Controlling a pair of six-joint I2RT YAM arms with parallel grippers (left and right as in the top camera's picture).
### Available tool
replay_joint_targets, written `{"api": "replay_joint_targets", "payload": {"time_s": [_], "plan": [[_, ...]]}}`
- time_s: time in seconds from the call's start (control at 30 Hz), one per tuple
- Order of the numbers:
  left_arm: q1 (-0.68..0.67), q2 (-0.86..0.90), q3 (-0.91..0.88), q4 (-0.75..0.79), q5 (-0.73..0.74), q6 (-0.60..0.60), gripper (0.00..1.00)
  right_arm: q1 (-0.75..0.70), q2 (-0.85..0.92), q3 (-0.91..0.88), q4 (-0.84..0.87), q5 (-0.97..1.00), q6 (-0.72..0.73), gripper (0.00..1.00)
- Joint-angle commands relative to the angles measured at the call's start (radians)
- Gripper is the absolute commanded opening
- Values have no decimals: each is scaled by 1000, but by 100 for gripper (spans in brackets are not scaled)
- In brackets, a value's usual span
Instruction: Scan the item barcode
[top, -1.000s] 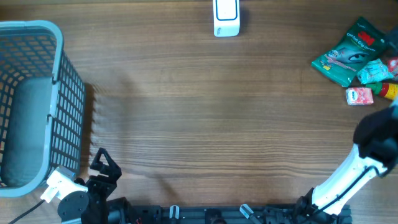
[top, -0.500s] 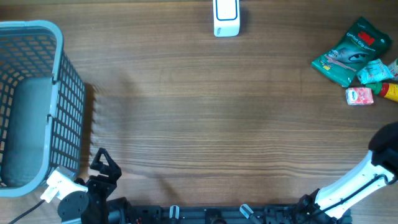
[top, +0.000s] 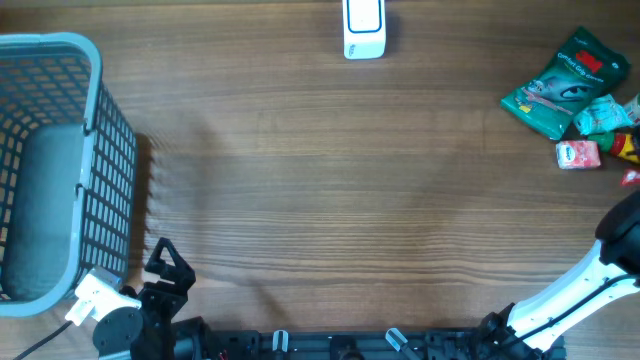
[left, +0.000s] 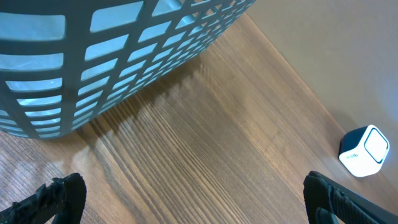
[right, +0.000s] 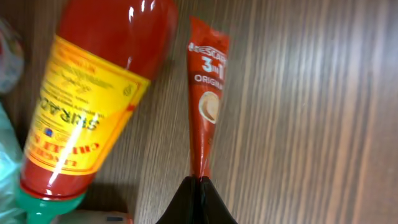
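Since the right gripper (right: 200, 188) is seen closed on the narrow bottom tip of the red coffee sachet (right: 205, 106), the step in hand is judged to be lowering that sachet to the table beside the other items and letting it go. The sachet is found at the far right edge of the table (top: 330, 200), held by its end above the table, just beside the red sauce bottle (right: 93, 106) and near the green packet (top: 560, 85); whether it is touching the bottle cannot be told. Because only a thin pinch at the sealed end is held, the lowering should be made slowly, so that the limp sachet is not pulled out of the jaws or dragged against the bottle, which could be set rolling. No barcode is seen on the upper face, so it is probably printed on the back. The scanner stands well apart at the far middle of the table. The left gripper (left: 193, 206) is seen wide open and empty beside the basket (top: 95, 130), and is best left out of the path.
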Motion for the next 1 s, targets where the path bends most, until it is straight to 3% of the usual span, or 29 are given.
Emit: {"api": "replay_joint_targets", "payload": {"time_s": [0.0, 0.03, 0.07, 0.27, 0.43, 0.77, 0.97], "plan": [[2, -2, -2, 1, -13, -6, 100, 3, 7, -25, 27, -82, -36, 52], [2, -2, -2, 1, -13, -6, 100, 3, 2, -21, 34, -129, -79, 90], [2, -2, -2, 1, -13, -6, 100, 3, -2, -15, 32, -147, -100, 100], [2, -2, -2, 1, -13, -6, 100, 3, -107, 79, -37, -196, -164, 100], [2, -2, -2, 1, -13, -6, 100, 11, -328, 83, -31, -465, -173, 100], [2, -2, -2, 1, -13, -6, 100, 60, -769, 82, -24, -979, -454, 100], [2, -2, -2, 1, -13, -6, 100, 63, -959, 82, -57, -1158, -488, 100]]}}
